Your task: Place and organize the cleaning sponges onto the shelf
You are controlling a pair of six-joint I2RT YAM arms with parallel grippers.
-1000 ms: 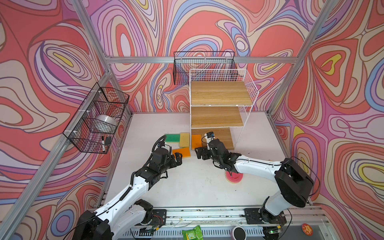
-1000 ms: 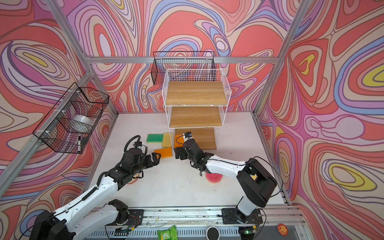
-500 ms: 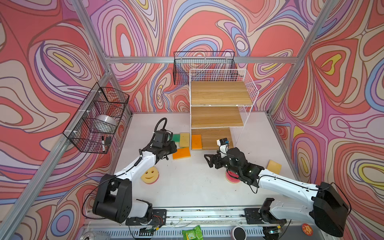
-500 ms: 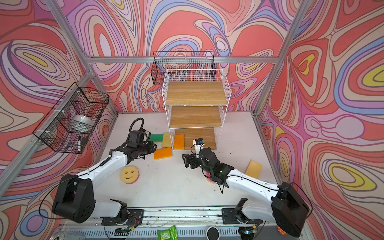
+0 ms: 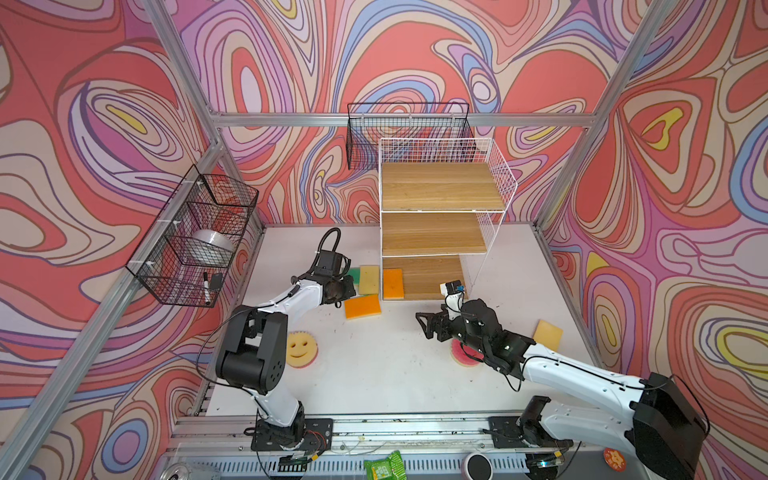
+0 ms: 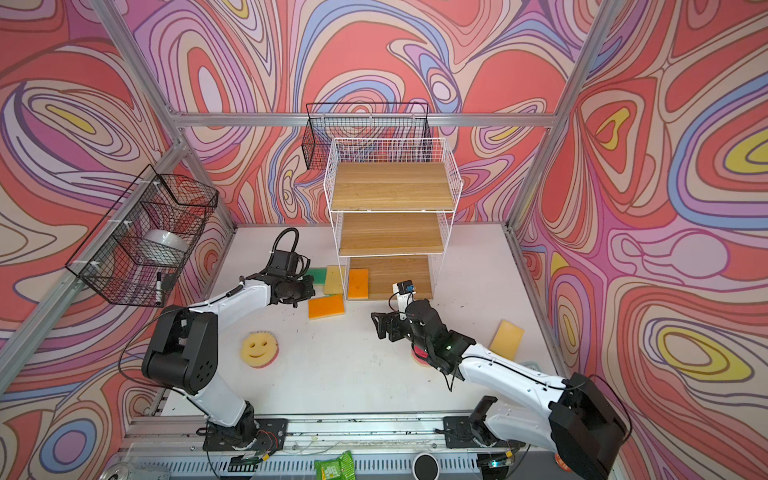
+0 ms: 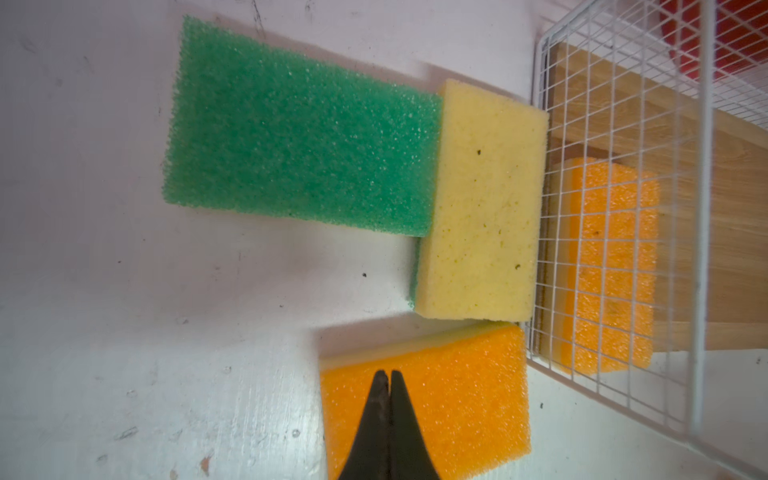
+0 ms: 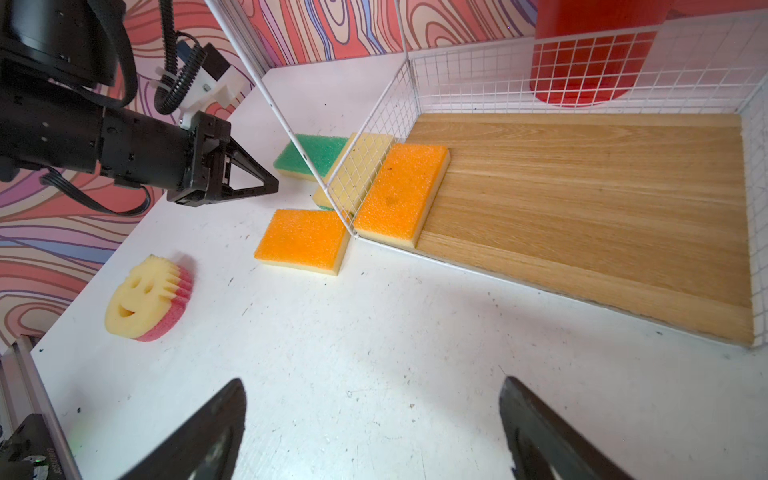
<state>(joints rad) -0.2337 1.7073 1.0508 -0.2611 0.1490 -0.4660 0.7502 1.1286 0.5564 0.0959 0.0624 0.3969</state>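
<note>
**Fig.** L gripper [image 7: 390, 376] has just closed, empty, tips over table orange sponge [image 7: 465, 399] beside shelf [image 8: 582, 187]. R gripper [image 8: 370, 384], wide open, has backed off. Second orange sponge [image 8: 401, 193] sits on bottom tier; rest pending.

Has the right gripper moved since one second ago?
Yes. The right gripper has drawn back from the shelf, toward the front edge of the table.

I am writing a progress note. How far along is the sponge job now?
Done: one orange-faced rectangular foam sponge lies on the bottom wooden board of the white wire shelf. In hand: nothing; the left hand is shut and empty near another orange-faced sponge, the right hand open. Left: six sponges on the white table.
</note>
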